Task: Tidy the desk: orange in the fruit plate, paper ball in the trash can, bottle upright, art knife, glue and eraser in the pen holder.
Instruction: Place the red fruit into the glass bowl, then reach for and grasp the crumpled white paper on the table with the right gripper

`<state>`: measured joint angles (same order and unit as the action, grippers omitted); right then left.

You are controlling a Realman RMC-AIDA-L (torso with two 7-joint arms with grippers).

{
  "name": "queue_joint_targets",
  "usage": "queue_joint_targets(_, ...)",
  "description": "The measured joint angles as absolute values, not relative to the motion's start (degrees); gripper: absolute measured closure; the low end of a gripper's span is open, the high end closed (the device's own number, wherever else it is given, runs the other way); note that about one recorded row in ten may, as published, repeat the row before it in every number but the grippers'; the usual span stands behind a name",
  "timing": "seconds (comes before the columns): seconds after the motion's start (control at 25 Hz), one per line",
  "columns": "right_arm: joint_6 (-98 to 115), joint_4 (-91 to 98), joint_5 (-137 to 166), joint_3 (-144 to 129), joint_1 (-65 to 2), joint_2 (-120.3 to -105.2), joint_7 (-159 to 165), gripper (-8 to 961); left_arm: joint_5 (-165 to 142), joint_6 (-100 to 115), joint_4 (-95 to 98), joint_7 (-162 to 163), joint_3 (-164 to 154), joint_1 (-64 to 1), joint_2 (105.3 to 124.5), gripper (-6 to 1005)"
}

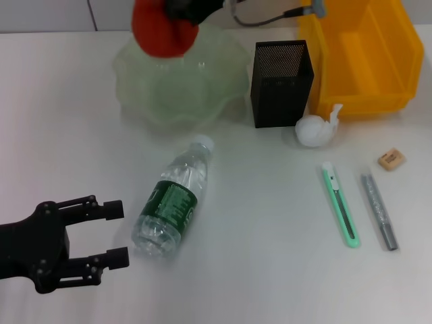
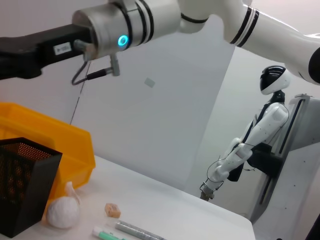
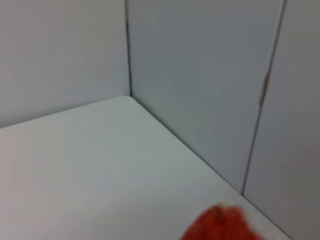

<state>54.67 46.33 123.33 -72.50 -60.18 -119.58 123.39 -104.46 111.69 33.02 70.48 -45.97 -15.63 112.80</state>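
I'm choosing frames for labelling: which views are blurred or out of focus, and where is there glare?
Head view: sharp overall, though the lumpy red-orange orange at the top edge is smeared; soft shadows under the clear plastic bottle; no strong glare. Left wrist view: crisp, evenly lit. Right wrist view: soft throughout, the orange a blurry blob.

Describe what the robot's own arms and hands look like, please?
The left hand is matte black with two flat, blocky fingers on hinged links. The right arm is silver and white with black rings, a glowing blue ring light, a small label and a thin cable, ending in a black hand.
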Motion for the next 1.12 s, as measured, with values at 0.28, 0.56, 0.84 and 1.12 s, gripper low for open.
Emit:
queue_joint_targets(0.28,50.2,44.1,120.2,-75.2,-60.3,-119.78,122.8,790,-104.5,111.4,33.0,70.5,-46.1,-15.8,112.85,240)
queue_joint_targets(0.56,53.2,46.5,119.2,-75.0,-58.4,-119.37,122.5,512,-105.1,111.3,32.9,70.5,-45.8,-15.8,113.03,241)
queue_joint_targets(0.84,76.1,61.8,133.8,-70.5,-54.2,-117.56,129.8,267,-105.1,111.5,33.0,70.5,-45.9,-15.5,113.03,242)
queue_joint_targets(1.12,89.5,75.9,151.7,-70.6,-48.2,-119.19,139.4,186,-105.1,111.3,32.9,70.5,-45.9,-15.5,113.02,242)
